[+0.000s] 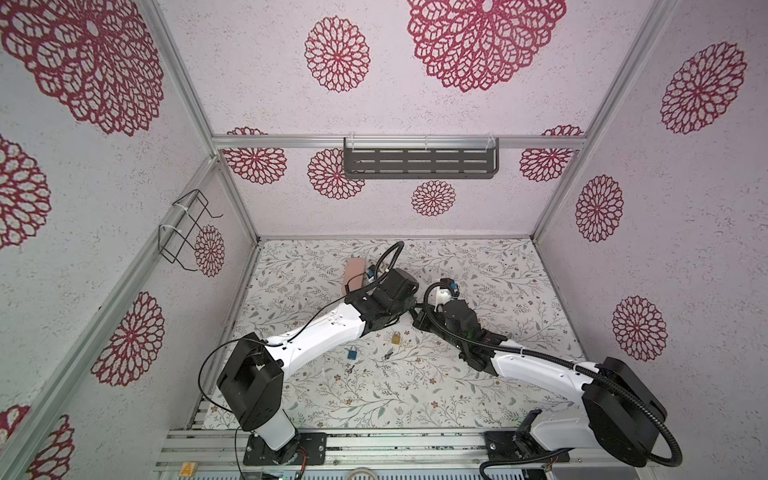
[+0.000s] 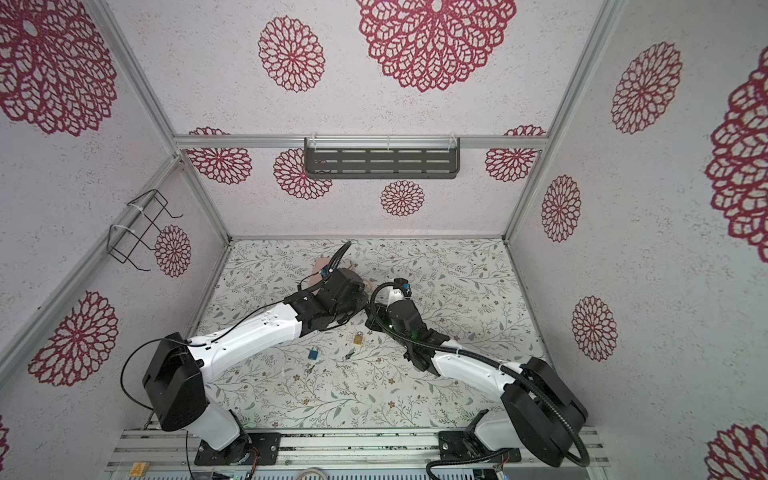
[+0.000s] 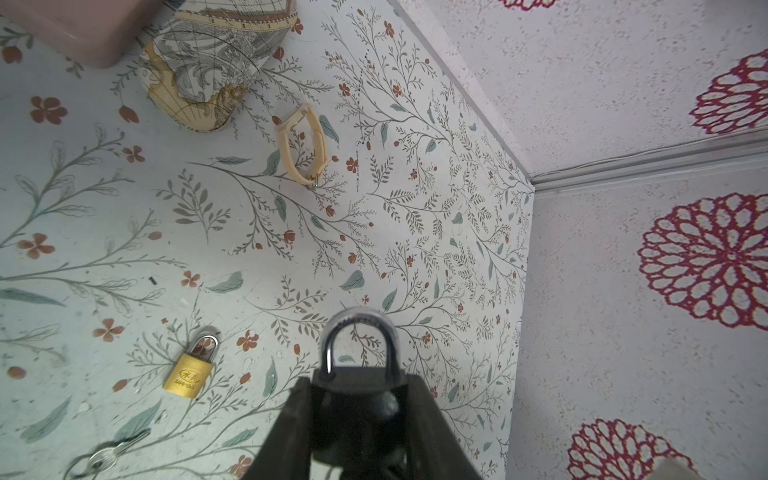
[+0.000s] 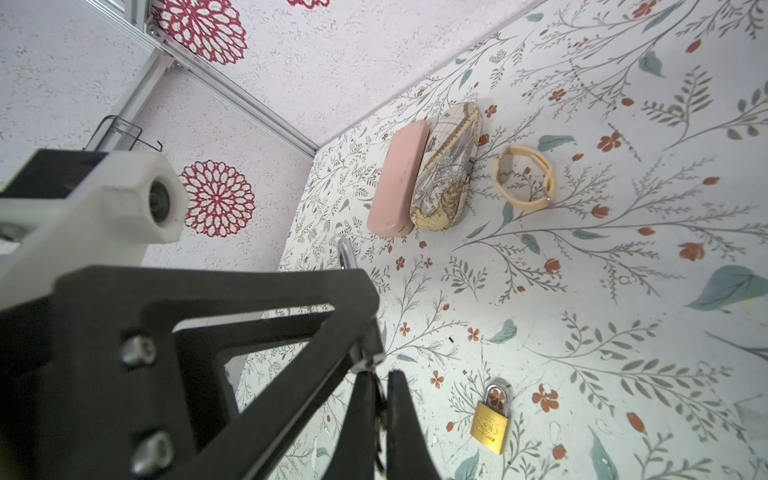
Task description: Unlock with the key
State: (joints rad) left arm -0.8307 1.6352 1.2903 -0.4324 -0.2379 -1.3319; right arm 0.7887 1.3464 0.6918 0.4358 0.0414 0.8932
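1. The flowered table lies under both arms, whose grippers meet above its middle.
2. The left gripper is clamped on a black padlock, held clear of the table.
3. The right gripper is pinched tight on a thin key at the black padlock's underside.
4. A brass padlock lies flat on the table nearby.
5. Loose keys lie near the brass padlock.

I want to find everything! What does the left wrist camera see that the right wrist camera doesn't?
Only left wrist: the body of the black padlock in the left gripper, and loose keys. Only right wrist: the wire rack and the right gripper pinching a key. Both: brass padlock, band, pink case, map case.
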